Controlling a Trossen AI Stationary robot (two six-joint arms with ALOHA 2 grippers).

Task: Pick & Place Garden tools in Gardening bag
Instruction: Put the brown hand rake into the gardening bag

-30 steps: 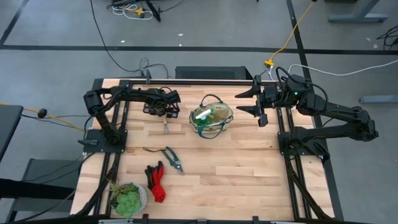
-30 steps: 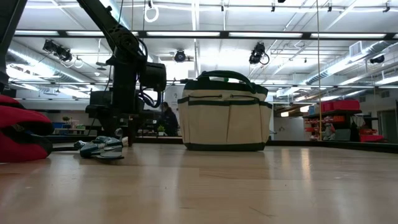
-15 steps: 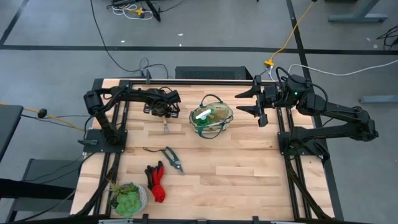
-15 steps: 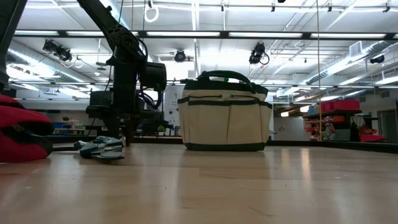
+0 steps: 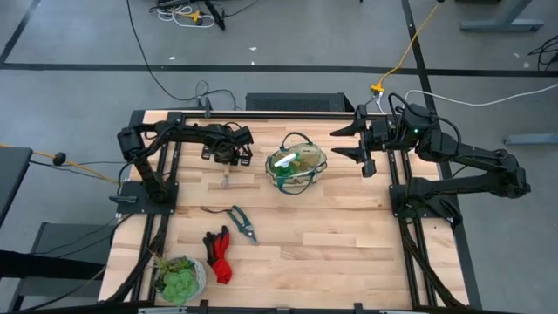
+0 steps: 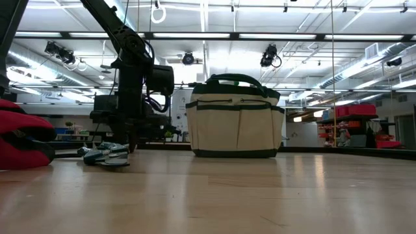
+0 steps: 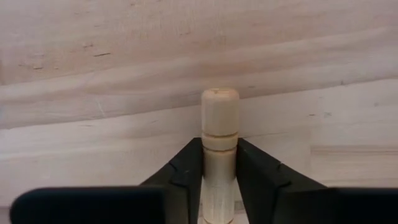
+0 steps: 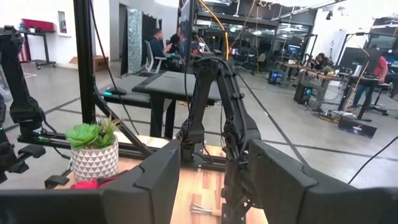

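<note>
- The left gripper point(image 5: 227, 162) was down at the worktop point(image 5: 349, 235) near its far left corner, its two dark fingers point(image 7: 186, 177) pressed against either side of a wooden-handled hand fork point(image 7: 219, 149), clenched on the handle.
- The fork's rounded handle end stuck out past the fingertips in the left wrist view, and its metal end point(image 5: 226, 180) lay on the wood just beside the gripper.
- The gardening bag point(image 5: 296, 164) stood near the far edge, just right of that gripper, with a white-handled piece point(image 5: 283, 160) inside.
- The pruning shears point(image 5: 240, 221) and the red-and-black gloves point(image 5: 219, 255) lay toward the near left corner, well apart from both grippers.
- The right gripper point(image 5: 347, 142) hung by the far right edge, fingers apart and holding nothing.
</note>
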